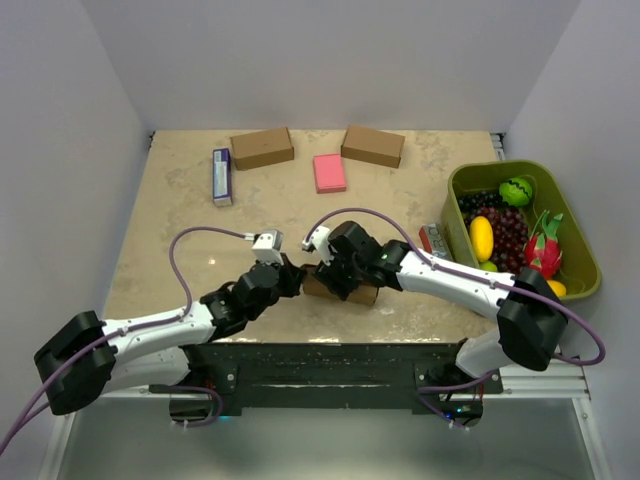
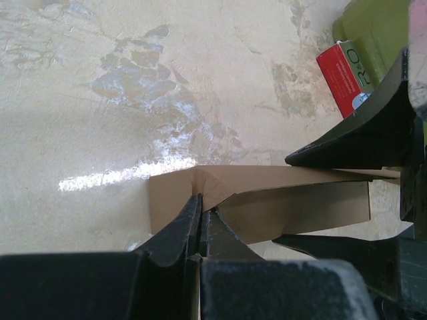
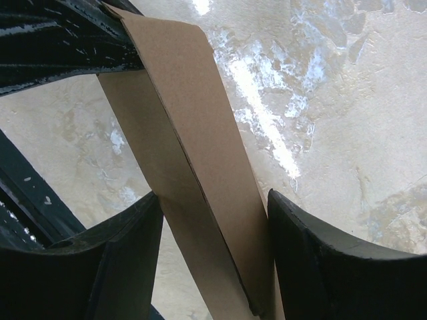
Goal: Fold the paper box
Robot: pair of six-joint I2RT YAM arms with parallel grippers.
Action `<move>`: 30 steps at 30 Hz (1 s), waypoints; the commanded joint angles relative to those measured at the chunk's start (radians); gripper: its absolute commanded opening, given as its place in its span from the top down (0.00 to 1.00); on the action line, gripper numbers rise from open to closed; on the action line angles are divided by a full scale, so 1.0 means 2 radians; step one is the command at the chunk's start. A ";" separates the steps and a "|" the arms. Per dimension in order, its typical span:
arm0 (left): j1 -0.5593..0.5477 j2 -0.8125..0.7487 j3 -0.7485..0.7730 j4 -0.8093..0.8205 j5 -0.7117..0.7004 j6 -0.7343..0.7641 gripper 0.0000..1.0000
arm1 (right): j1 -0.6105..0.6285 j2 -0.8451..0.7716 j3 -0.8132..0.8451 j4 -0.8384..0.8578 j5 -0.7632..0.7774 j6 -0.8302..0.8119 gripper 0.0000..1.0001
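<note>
Centrally, paper box (image 2: 293, 203) within right gripper (image 3: 213, 233), its corner within left gripper (image 2: 199, 217).

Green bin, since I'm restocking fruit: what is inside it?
Inside the green bin: dark grapes, a yellow fruit, a striped green melon, a pink dragon fruit. Whatever lies beneath them is covered.

Both arms are stretched inward, wrists tilted down. The left end effector (image 2: 199, 208) is pinched on an edge of the paper box (image 2: 300, 207); the right end effector (image 3: 213, 203) is clamped across a panel.
</note>
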 commanded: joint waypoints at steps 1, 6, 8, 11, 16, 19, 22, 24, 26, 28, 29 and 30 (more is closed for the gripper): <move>-0.011 0.046 -0.027 -0.142 0.030 0.010 1.00 | -0.015 0.006 0.006 0.009 0.055 0.012 0.53; -0.014 0.040 -0.019 -0.172 0.006 0.012 1.00 | -0.015 0.004 0.005 0.008 0.058 0.012 0.53; -0.015 0.037 -0.016 -0.183 -0.001 0.015 1.00 | -0.014 0.002 0.008 0.002 0.058 0.015 0.51; -0.016 0.040 -0.009 -0.187 0.000 0.020 1.00 | -0.015 -0.004 0.017 -0.011 0.064 0.028 0.43; -0.019 0.053 0.019 -0.205 0.001 0.029 1.00 | -0.014 -0.047 0.033 -0.044 0.094 0.073 0.21; -0.020 0.068 0.041 -0.223 0.000 0.036 1.00 | -0.016 -0.065 0.046 -0.073 0.117 0.104 0.17; -0.022 0.079 0.055 -0.231 -0.001 0.038 1.00 | -0.016 -0.074 0.063 -0.116 0.166 0.142 0.14; -0.024 0.084 0.059 -0.230 -0.002 0.038 1.00 | -0.020 -0.088 0.063 -0.133 0.188 0.160 0.10; -0.024 0.087 0.065 -0.230 -0.002 0.042 1.00 | -0.029 -0.105 0.060 -0.159 0.189 0.183 0.09; -0.024 0.091 0.071 -0.234 -0.002 0.044 1.00 | -0.041 -0.117 0.055 -0.177 0.183 0.199 0.09; -0.024 0.092 0.076 -0.236 -0.002 0.046 1.00 | -0.054 -0.130 0.049 -0.182 0.177 0.202 0.09; -0.024 0.095 0.078 -0.238 -0.002 0.048 1.00 | -0.062 -0.136 0.046 -0.195 0.168 0.208 0.09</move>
